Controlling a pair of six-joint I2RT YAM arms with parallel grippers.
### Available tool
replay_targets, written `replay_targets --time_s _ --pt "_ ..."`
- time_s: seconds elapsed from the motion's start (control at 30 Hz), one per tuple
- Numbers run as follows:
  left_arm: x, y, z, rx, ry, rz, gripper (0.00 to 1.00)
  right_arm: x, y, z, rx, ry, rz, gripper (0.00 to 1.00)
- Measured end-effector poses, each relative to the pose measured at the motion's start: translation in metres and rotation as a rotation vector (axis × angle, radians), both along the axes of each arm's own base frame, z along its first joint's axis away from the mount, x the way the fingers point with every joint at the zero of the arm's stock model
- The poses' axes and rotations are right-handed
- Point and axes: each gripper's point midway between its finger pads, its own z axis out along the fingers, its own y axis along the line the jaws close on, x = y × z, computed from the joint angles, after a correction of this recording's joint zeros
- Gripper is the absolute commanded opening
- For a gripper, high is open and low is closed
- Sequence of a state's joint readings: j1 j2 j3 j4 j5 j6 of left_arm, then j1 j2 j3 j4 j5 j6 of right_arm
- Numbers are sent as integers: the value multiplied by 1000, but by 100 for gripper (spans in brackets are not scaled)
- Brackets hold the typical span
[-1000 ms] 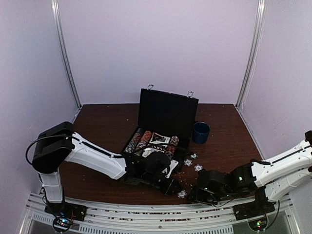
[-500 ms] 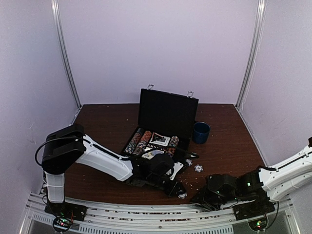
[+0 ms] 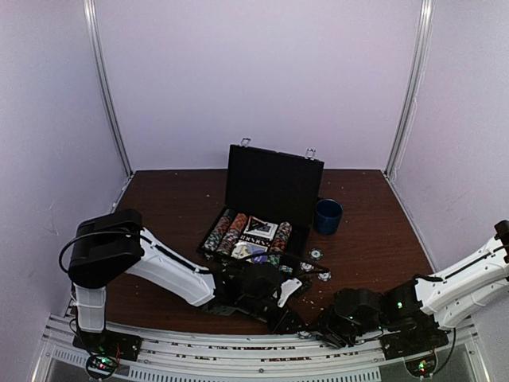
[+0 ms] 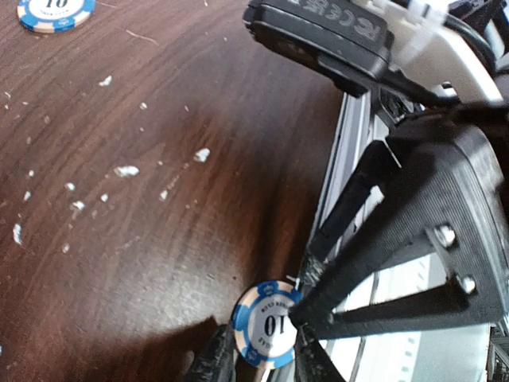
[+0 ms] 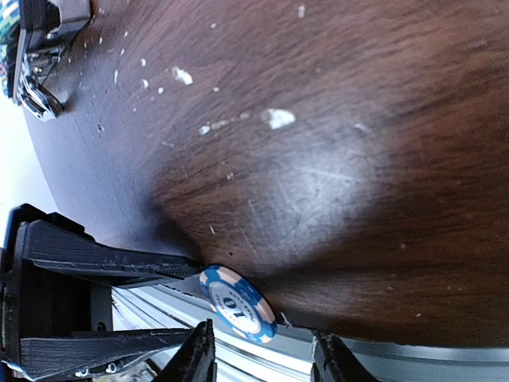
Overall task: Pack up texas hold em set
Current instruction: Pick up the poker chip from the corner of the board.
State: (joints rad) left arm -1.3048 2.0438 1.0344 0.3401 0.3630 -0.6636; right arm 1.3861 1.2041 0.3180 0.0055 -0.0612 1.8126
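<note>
Left wrist: blue-and-white striped round poker chip (image 4: 266, 322) bottom of frame, at worktop (image 4: 119, 239) edge
Left fingers (image 4: 219, 362): clamped on chip
Right fingers (image 5: 197, 354): apart

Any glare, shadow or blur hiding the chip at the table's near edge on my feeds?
Left wrist: the blue-and-white striped poker chip is sharp, its number legible, with dark shadow beside it. Right wrist: the chip is crisp, with a bright sheen on the dark wooden table. Top external: dim, chip not discernible at the dark near edge.

Brown table (image 3: 175, 207) bears open briefcase (image 3: 274, 187), blue cup (image 3: 327, 216) and loose chips (image 3: 317, 255).
</note>
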Motion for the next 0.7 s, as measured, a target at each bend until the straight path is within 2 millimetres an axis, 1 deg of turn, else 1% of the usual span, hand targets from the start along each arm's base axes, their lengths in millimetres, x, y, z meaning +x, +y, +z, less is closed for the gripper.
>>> replay_targets --time_s 0.1,0.23,0.33,0.47,0.7 --pt "-2 1 0 -6 8 -10 29 1 0 0 20 8 -25 40" --pt "-4 1 0 -11 14 -18 28 1 -1 -1 43 18 -46 34" --pt "-9 1 0 -16 23 -36 27 1 0 -2 60 25 -58 30" --pt "-12 1 0 -16 33 -42 26 2 3 -3 78 32 -71 27" --pt "-11 2 0 -19 38 -38 25 2 9 -6 92 41 -81 10"
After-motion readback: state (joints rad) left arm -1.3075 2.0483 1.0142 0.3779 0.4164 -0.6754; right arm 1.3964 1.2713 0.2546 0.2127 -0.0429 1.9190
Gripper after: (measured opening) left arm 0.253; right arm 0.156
